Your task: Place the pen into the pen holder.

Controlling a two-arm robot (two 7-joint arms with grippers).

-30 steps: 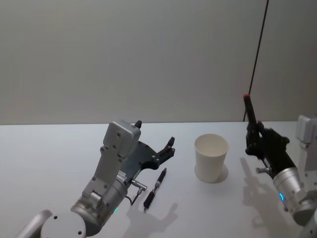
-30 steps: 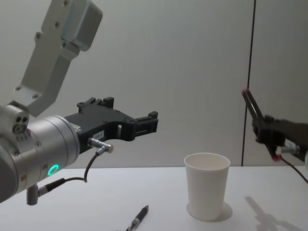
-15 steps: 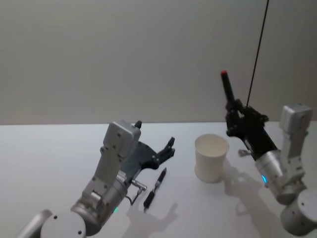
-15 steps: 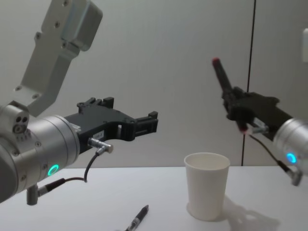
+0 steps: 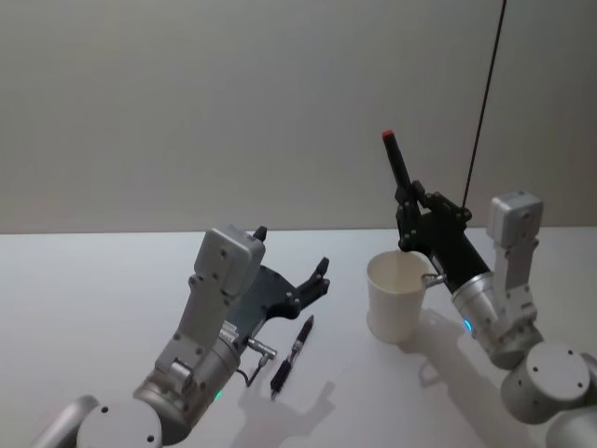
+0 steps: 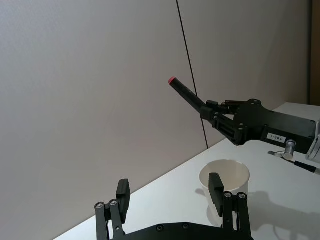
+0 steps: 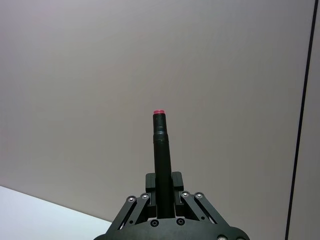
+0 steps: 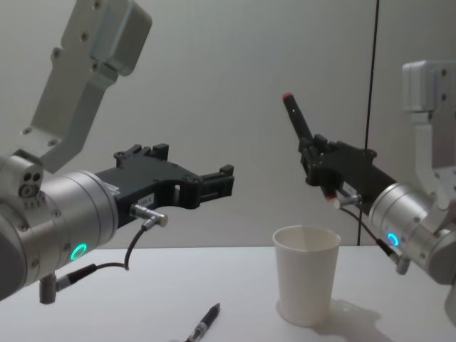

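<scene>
- Right gripper (image 5: 408,199) is clamped on the pen (image 5: 395,161). The pen sticks up out of the fingers, red end on top, leaning.
- Pen holder (image 5: 397,297) stands upright on the table (image 5: 93,280), below this gripper and slightly to its left.
- Left gripper (image 6: 169,192) hovers with fingers spread. A second pen (image 5: 292,356) lies on the table just below it.
- Step in hand, as I judge it: carrying the pen over the holder, release not yet done.
- The pen's lower end seems hidden behind the fingers, so its length below them is unclear.
- Next move calls for centring over the rim, bringing the pen nearer vertical, lowering, then letting go.
</scene>
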